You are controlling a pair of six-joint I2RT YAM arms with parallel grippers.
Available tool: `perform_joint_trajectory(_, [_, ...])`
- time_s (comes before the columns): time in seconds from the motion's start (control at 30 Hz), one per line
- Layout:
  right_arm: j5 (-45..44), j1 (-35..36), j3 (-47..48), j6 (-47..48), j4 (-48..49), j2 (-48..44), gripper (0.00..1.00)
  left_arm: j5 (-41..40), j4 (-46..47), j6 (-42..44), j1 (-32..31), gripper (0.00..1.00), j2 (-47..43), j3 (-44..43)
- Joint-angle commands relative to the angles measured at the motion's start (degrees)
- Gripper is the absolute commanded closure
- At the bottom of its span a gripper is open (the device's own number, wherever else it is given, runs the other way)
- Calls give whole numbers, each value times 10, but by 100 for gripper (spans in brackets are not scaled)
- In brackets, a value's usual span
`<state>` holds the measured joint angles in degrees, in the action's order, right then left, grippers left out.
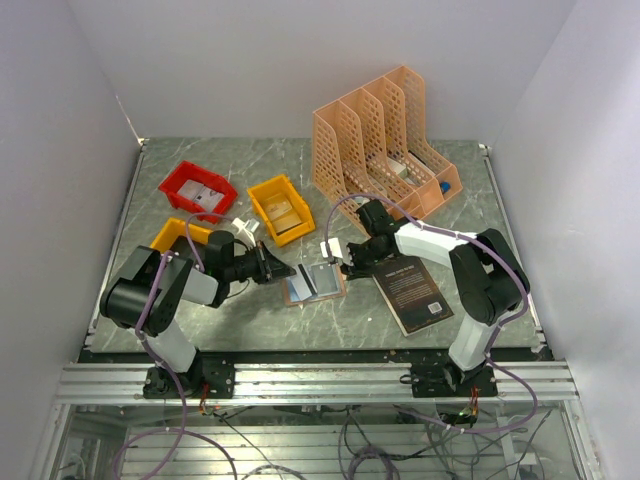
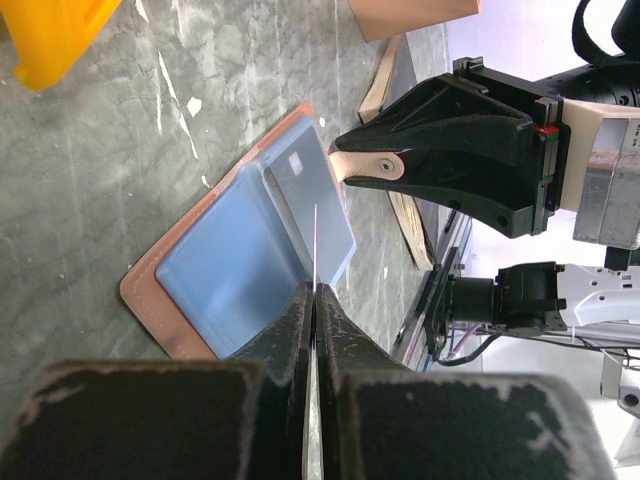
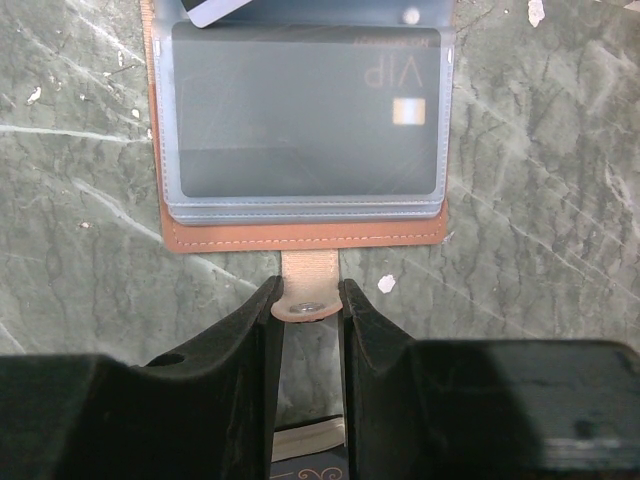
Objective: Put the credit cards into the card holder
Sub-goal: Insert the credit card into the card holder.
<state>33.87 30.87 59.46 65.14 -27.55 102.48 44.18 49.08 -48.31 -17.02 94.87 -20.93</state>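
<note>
Left gripper (image 2: 313, 292) pinching a credit card (image 2: 315, 240), I'm holding it askew to a sleeve (image 2: 300, 195) while my right gripper (image 3: 308, 300) is clamping the tab (image 3: 310, 270) of the card holder (image 3: 300, 236).

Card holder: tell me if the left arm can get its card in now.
Probably yes: the left gripper holds the card right at the open holder; the right gripper grips the strap on the far side, nothing between.

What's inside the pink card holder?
A dark VIP card sits in the card holder's top clear sleeve. Whatever is in the sleeves underneath is covered.
</note>
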Motion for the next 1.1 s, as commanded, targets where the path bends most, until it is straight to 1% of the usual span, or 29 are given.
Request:
perform_joint_trajectory(0.0, [-1, 7, 7, 0, -8, 15, 79, -3, 17, 5, 2, 93, 7, -4])
perform_joint_trajectory(0.37, [0, 10, 7, -2, -6, 15, 79, -17, -5, 11, -8, 93, 11, -11])
perform_joint_trajectory(0.7, [0, 13, 7, -2, -6, 15, 79, -46, -87, 41, -13, 93, -4, -28])
perform_joint_trajectory(1.07, [1, 15, 7, -3, -7, 13, 79, -44, -81, 44, -18, 93, 9, -41])
